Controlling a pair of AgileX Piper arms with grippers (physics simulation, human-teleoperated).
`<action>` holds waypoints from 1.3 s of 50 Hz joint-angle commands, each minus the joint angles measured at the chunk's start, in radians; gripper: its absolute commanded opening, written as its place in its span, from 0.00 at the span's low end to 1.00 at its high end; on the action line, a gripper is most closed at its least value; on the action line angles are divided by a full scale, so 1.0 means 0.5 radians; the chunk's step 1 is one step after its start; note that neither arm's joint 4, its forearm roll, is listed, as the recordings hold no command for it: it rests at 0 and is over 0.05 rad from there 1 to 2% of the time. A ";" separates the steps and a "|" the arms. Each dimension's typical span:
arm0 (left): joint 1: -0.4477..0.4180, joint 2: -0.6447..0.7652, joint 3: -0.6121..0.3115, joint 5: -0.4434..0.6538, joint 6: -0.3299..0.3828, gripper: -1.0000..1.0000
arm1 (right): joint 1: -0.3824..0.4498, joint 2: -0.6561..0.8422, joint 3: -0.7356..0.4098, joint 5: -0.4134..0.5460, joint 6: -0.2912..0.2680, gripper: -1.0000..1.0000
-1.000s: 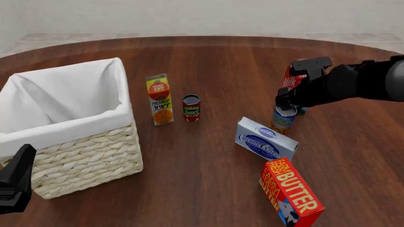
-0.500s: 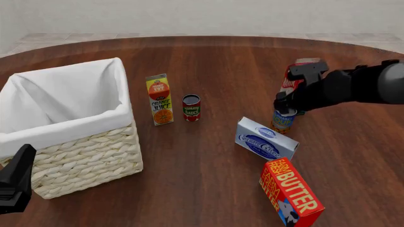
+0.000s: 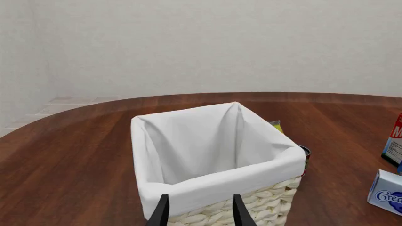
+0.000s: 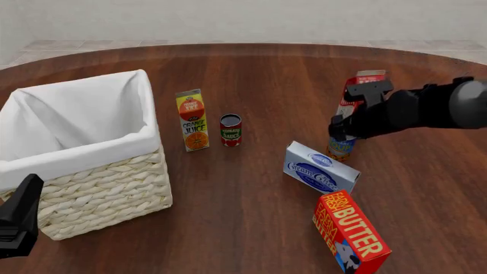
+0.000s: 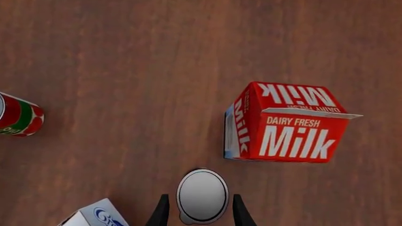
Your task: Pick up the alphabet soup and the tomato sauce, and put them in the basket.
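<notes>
Right gripper (image 5: pixel 198 212) directly above the alphabet soup (image 5: pixel 202 196), jaws open on both sides of the can.

Nearest to the camera, the left gripper (image 3: pixel 199 214) waits open in front of the basket (image 4: pixel 106 191) at the left edge of the table (image 4: pixel 251 74). The butter box (image 4: pixel 350 234) and the cream cheese box (image 4: pixel 320 168) lie on the right side. Behind them the alphabet soup stands upright beside the milk carton (image 5: pixel 285 125), its silver top between the fingers; whether they touch it, I cannot tell. The tomato sauce (image 4: pixel 230 130) stands near the centre, beside the orange juice carton (image 4: pixel 193 120).
</notes>
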 commanded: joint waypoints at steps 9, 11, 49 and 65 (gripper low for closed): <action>0.000 0.000 0.000 0.000 0.000 1.00 | -0.009 0.036 0.029 -0.041 0.012 1.00; 0.000 0.000 0.000 0.000 0.000 1.00 | -0.013 0.039 0.034 -0.046 0.011 1.00; 0.000 0.000 0.000 0.000 0.000 1.00 | -0.036 0.147 0.049 -0.116 0.002 1.00; 0.000 0.000 0.000 0.000 0.000 1.00 | -0.017 0.117 0.048 -0.115 -0.012 0.00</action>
